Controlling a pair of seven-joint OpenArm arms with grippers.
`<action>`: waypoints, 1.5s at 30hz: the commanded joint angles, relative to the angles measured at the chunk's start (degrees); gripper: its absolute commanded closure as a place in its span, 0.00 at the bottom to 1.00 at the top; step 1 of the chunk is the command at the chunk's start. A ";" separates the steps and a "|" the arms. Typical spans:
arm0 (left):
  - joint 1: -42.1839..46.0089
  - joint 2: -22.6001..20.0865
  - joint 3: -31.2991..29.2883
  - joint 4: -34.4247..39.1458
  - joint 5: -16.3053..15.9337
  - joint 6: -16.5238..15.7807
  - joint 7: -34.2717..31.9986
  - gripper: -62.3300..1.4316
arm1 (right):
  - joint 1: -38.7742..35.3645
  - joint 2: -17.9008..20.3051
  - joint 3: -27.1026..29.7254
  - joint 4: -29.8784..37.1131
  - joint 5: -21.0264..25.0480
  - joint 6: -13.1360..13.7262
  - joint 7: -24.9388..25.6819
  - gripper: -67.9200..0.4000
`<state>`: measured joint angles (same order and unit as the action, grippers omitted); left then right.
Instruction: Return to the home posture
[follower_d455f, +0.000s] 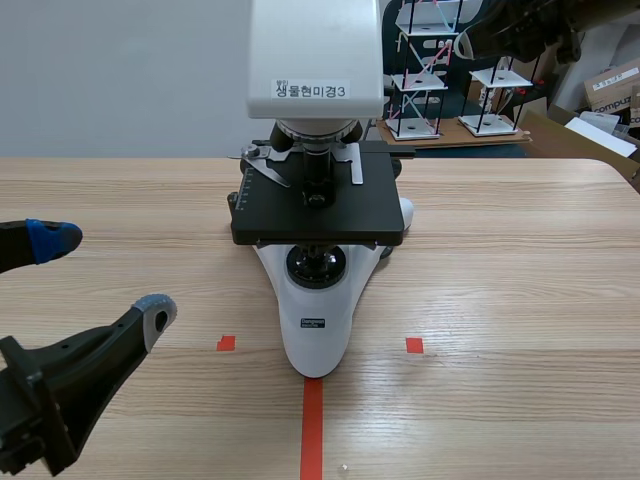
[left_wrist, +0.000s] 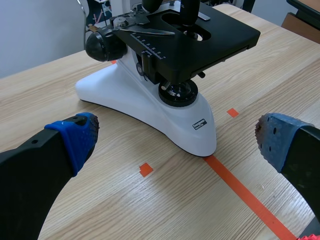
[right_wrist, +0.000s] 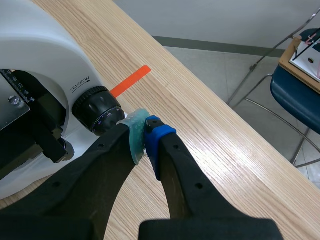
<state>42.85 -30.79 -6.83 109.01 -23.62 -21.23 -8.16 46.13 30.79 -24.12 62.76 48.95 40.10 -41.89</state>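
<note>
Left gripper (follower_d455f: 105, 278) gapes empty at near left, right gripper (right_wrist: 145, 132) sits pinched shut on nothing well above the black ridged knob (right_wrist: 97, 112) of the white-and-black microscope (follower_d455f: 316, 300); both should withdraw clear of it.

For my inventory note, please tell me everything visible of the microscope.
The microscope stands upright on the wooden table, its foot on an orange-red tape line. Glossy white base and head, black stage with metal clips, black focus knob, a label ending in 3. The shut right pincer is well above that knob, not touching it.
</note>
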 joint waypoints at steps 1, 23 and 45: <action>-0.17 0.13 -0.26 1.20 -0.55 -0.13 -1.03 0.00 | 1.77 -0.02 0.04 0.74 0.83 0.07 0.94 0.98; -0.17 0.13 -0.26 1.20 -0.55 -0.15 -1.05 0.00 | -10.14 7.89 5.22 8.55 0.50 0.02 11.67 0.47; -0.20 0.13 -0.26 1.20 -0.55 -0.07 -2.97 0.00 | -81.66 8.46 38.58 41.64 -26.82 -16.87 66.77 0.08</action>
<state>42.85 -30.79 -6.83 109.01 -23.62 -21.23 -10.13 -37.06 39.24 14.81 104.16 21.65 23.27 24.32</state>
